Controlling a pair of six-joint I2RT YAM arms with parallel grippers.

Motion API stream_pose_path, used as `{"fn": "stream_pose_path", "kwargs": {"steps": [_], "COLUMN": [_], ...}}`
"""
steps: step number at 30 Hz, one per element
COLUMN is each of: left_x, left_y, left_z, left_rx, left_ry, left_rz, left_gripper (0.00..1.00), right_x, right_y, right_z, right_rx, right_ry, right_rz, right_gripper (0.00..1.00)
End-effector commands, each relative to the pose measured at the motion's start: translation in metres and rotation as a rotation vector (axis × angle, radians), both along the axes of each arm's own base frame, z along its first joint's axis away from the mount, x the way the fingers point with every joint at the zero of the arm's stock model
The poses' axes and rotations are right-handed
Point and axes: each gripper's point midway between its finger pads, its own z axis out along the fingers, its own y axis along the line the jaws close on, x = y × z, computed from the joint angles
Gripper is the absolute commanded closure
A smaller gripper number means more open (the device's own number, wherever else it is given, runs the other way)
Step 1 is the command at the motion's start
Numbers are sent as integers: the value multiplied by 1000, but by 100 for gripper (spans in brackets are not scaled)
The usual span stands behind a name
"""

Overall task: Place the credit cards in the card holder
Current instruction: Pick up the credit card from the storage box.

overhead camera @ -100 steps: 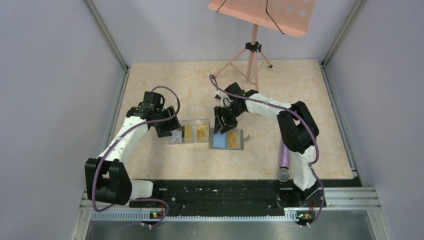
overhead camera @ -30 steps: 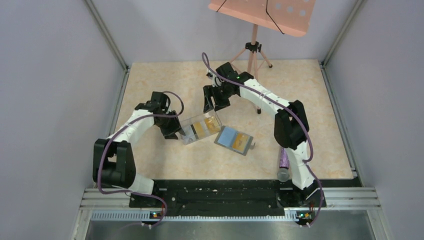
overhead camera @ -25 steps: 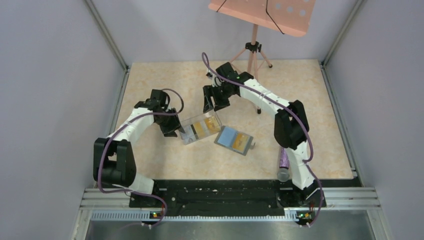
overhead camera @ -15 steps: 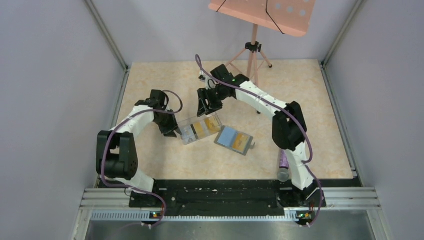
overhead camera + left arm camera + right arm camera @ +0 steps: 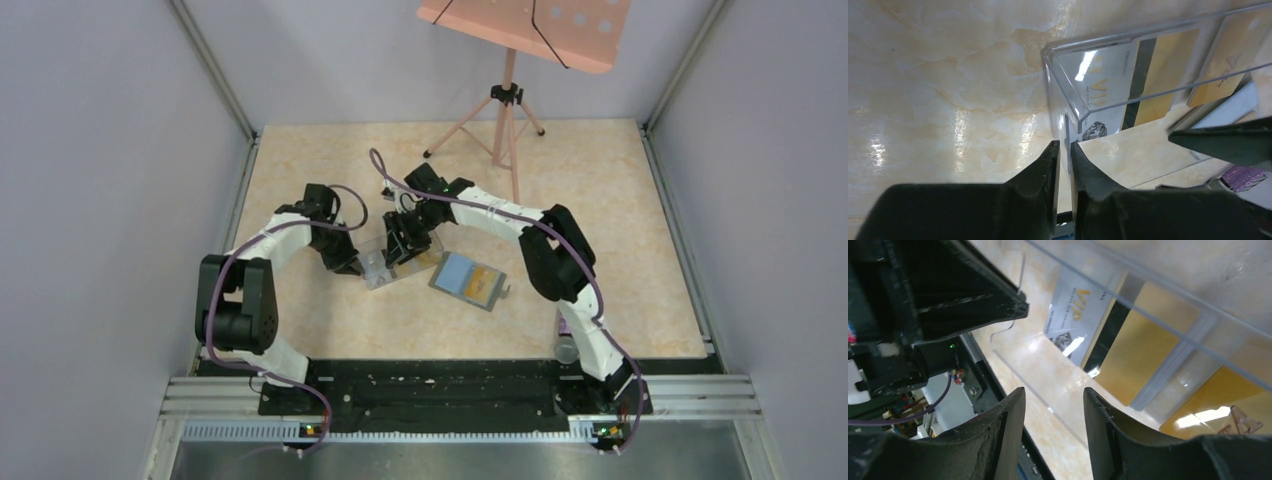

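The card holder (image 5: 497,291) lies open and flat on the table (image 5: 640,210), just right of centre. A pale blue card (image 5: 452,273) and an orange card (image 5: 481,284) lie on its inner face; whether they are tucked into pockets I cannot tell. Just behind it to the left sits the clear box (image 5: 1055,85), skewed to the table edge. The other credit cards (image 5: 1158,75) lie flat on its floor: a whitish VIP card (image 5: 1093,97) at the left end, then a gold card with a black stripe (image 5: 1148,350), then another orange one (image 5: 1218,405). The left gripper (image 5: 1063,152), jaws nearly together, pinches the box's thin left end wall. The right gripper (image 5: 1053,392) hangs over the box with its jaws partly apart, holding nothing visible. Far back stands a pink music stand (image 5: 508,95).
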Motion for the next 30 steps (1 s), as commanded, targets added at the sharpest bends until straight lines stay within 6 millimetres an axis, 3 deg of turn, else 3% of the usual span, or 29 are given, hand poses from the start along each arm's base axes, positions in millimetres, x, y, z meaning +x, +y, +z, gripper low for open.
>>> {"fn": "stream_pose_path", "kwargs": {"steps": [1, 9, 20, 25, 30], "left_x": [4, 5, 3, 4, 5], "left_y": [-3, -11, -29, -30, -31], "left_z": [-2, 1, -2, -1, 0], "left_rx": [-23, -65, -103, -107, -108], "left_ry": [-15, -19, -3, -5, -11], "left_rz": [6, 3, -18, -25, -29], "left_gripper": [83, 99, 100, 100, 100], "right_x": [12, 10, -2, -9, -18], "right_y": [15, 18, 36, 45, 60], "right_z": [-12, -51, -79, -76, -47], "right_rx": [16, -69, -146, -108, 5], "right_ry": [-45, -35, -32, 15, 93], "right_rz": [-7, -26, -36, -18, -2], "right_gripper": [54, 55, 56, 56, 59]}}
